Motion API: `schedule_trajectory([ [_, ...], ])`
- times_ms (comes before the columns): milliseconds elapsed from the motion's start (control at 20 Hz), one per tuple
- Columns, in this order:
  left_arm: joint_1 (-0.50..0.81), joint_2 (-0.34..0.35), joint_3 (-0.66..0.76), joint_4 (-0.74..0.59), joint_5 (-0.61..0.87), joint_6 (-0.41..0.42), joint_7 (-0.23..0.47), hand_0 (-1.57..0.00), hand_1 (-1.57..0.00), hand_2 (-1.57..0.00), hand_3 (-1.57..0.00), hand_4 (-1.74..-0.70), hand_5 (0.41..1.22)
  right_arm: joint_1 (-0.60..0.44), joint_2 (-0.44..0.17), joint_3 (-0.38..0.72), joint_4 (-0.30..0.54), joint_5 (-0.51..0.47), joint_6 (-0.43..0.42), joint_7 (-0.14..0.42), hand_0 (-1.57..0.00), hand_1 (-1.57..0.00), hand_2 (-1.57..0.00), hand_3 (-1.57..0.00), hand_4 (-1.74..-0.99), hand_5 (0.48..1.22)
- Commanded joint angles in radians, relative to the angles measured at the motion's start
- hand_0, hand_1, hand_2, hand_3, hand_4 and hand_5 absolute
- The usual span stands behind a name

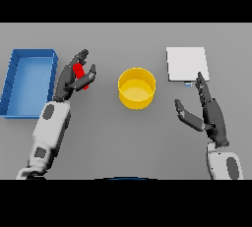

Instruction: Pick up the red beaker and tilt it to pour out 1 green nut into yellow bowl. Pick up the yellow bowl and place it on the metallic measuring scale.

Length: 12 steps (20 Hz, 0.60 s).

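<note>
Left hand (74,79): my fingers (81,55) and thumb are open round the red beaker (79,71), not yet closed on it.
Red beaker: within my open left hand, between the blue tray (15,73) and the yellow bowl (137,88); whether it rests on the surface or is lifted, I cannot tell.
Beaker visibility: only red patches show between my fingers; rim, tilt and contents are hidden, and no green nut can be made out.
Right hand (209,115): fingers straight and close together, thumb spread toward the bowl; holding nothing, fingertips just at the near edge of the metallic scale (186,64).
Yellow bowl: upright near mid-surface, apart from both hands; inside looks plain yellow.
Metallic scale: pale square plate to the right of the bowl, farther from me; a small bluish detail at its near edge is too small to read.
Blue tray: open box at the far left, its left wall close to the view's edge, near corner cut off.
Open room: bare surface on both sides of the bowl, in front of it, and between bowl and scale.
Edges: no far edge of the surface in view; it runs on behind tray and scale.
</note>
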<state>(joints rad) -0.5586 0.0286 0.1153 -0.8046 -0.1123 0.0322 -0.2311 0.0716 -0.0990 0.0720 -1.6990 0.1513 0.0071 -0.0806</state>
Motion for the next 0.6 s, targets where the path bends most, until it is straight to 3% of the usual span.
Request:
schedule_trajectory([
  [0, -0.001, -0.008, 0.005, 0.014, -0.003, 0.018, -0.013, -0.38, -0.41, -0.46, -0.52, -1.41, 0.874, -0.004, 0.004, 0.002, 0.012, 0.008, -0.007, -0.003, 0.0, 0.0, 0.0, 0.0, -1.236, 0.647],
  [100, -0.019, -0.011, -0.005, 0.039, -0.044, 0.081, -0.014, -0.76, -0.78, -0.84, -0.88, -1.52, 0.999, -0.004, 0.005, 0.001, 0.01, -0.002, 0.002, -0.005, 0.0, 0.0, 0.0, 0.0, -1.239, 0.648],
  [250, -0.031, -0.011, -0.032, 0.037, -0.078, 0.098, -0.005, -1.15, -1.17, -1.2, -1.11, -1.62, 1.107, -0.006, 0.001, 0.0, 0.006, 0.002, -0.001, -0.002, 0.0, 0.0, 0.0, 0.0, -1.241, 0.65],
  [300, -0.022, -0.014, -0.036, 0.03, -0.074, 0.092, -0.009, -1.24, -1.25, -1.27, -1.15, -1.64, 1.13, 0.0, 0.005, 0.0, 0.007, 0.001, -0.002, -0.012, 0.0, 0.0, 0.0, 0.0, -1.242, 0.65],
  [450, -0.024, -0.011, -0.031, 0.034, -0.073, 0.091, -0.01, -1.4, -1.41, -1.42, -1.36, -1.54, 1.174, -0.014, 0.02, 0.007, 0.024, -0.008, 0.005, -0.015, 0.0, 0.0, 0.0, 0.0, -1.255, 0.644],
  [550, -0.03, -0.021, -0.009, 0.021, -0.028, 0.055, -0.03, -1.46, -1.47, -1.47, -1.43, -1.61, 1.165, 0.001, 0.011, 0.007, 0.016, 0.0, 0.005, -0.031, 0.0, 0.0, 0.0, 0.0, -1.245, 0.642],
])
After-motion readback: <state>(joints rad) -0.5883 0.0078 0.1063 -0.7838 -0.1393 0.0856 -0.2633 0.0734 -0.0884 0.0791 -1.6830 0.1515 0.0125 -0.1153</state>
